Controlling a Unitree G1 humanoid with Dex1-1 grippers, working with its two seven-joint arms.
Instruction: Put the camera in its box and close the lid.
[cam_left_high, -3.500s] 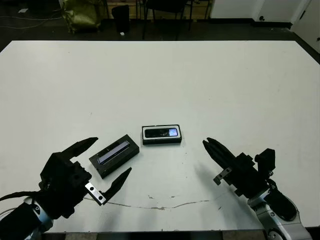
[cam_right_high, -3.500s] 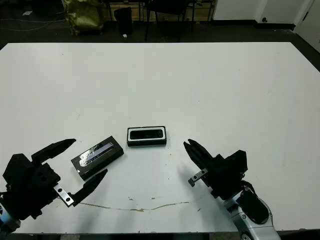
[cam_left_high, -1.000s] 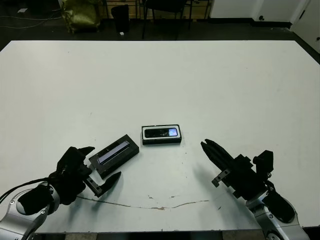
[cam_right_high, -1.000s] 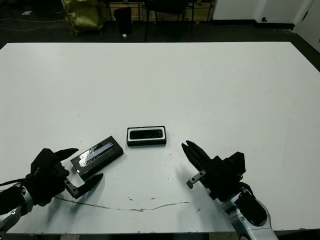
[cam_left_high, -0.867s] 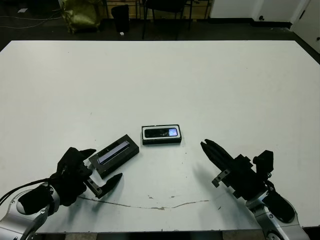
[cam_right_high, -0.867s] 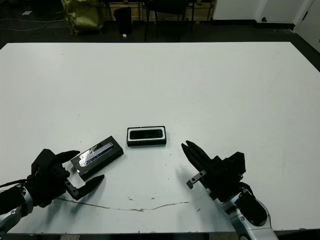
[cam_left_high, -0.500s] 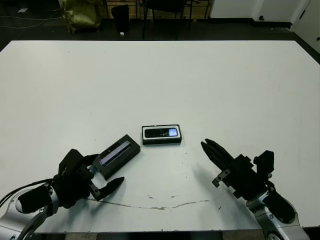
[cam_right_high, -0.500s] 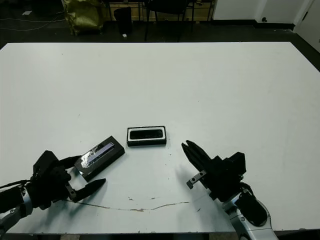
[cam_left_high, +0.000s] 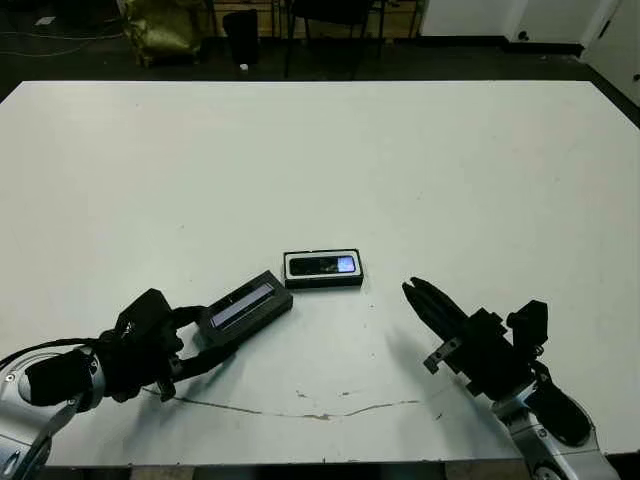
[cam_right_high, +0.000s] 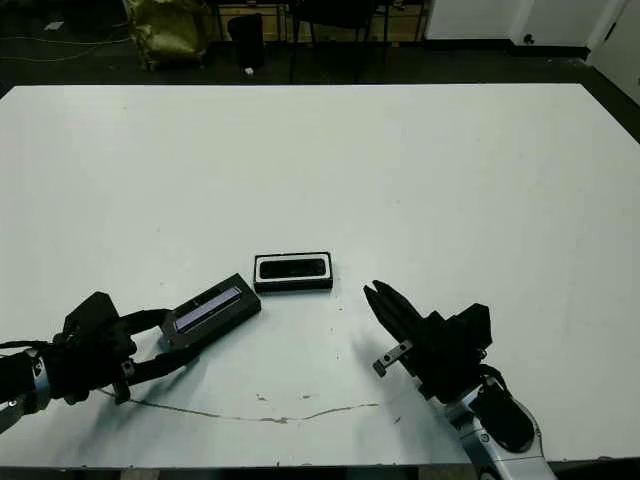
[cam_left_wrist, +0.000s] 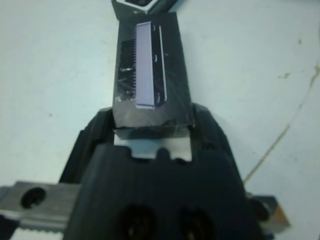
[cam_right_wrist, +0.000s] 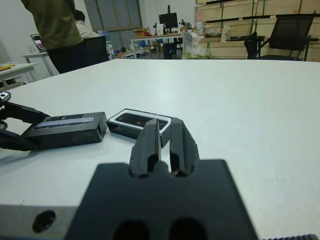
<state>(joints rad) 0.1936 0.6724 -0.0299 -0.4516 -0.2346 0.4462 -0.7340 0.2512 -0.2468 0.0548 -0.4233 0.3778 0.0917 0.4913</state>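
The camera (cam_left_high: 318, 265), a slim black bar with a bluish window, lies inside the white-lined box (cam_left_high: 322, 283) at the table's middle. The black lid (cam_left_high: 248, 303), with its pale stripe up, points at an angle toward the box's left corner and stops just short of it. My left gripper (cam_left_high: 200, 338) is shut on the lid's near end. In the left wrist view its fingers (cam_left_wrist: 92, 135) press both sides of the lid (cam_left_wrist: 150, 75). My right gripper (cam_left_high: 410, 288) is shut on nothing. It hovers right of the box, pointing toward it.
A thin crack line (cam_left_high: 330, 412) runs along the white table near its front edge. In the right wrist view a person (cam_right_wrist: 52, 25) stands beyond the table's far side, with desks and chairs behind.
My left gripper has shut on the lid's near end and nudged it slightly right, toward the box. The right arm has not moved.
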